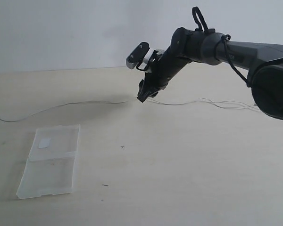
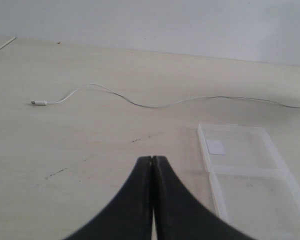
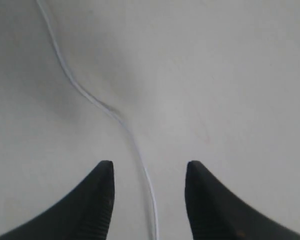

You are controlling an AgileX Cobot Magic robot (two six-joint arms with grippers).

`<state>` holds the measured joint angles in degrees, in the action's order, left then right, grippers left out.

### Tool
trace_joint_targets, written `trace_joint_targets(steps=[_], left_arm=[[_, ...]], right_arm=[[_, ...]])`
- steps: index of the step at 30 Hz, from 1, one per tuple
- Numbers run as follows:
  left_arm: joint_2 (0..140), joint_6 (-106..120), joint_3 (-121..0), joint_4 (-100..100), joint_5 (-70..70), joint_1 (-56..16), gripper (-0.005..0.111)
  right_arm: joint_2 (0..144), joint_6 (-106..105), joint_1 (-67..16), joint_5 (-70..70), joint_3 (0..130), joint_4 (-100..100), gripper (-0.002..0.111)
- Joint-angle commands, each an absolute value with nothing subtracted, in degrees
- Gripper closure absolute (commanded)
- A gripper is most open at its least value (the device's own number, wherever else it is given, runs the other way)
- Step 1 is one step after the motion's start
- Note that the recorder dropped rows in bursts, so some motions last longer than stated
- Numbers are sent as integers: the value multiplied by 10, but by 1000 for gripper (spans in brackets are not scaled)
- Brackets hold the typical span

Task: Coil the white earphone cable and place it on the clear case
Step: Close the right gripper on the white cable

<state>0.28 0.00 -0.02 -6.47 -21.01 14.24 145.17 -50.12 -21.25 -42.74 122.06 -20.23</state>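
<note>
The white earphone cable lies stretched across the table from the far left to the right edge. Its plug end shows in the left wrist view. My right gripper hangs just over the cable's middle, open, with the wire running between its fingers untouched. The clear case lies open and flat at the front left, a whitish sticker on its far half. My left gripper is shut on nothing, hovering near the case; it is out of the exterior view.
The right arm reaches in from the right over the table. Loops of thin wire lie beneath it. Small dark specks mark the tabletop near the middle.
</note>
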Motion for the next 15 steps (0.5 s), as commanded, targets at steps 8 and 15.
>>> trace_joint_targets(steps=[8,15], left_arm=[[0,0,0,-66,-207,144,107],[0,0,0,-66,-207,144,107]], right_arm=[[1460,-506,-209,-372,1221,-218,63],[1472,-506,-209,-379,1221,-241,63]])
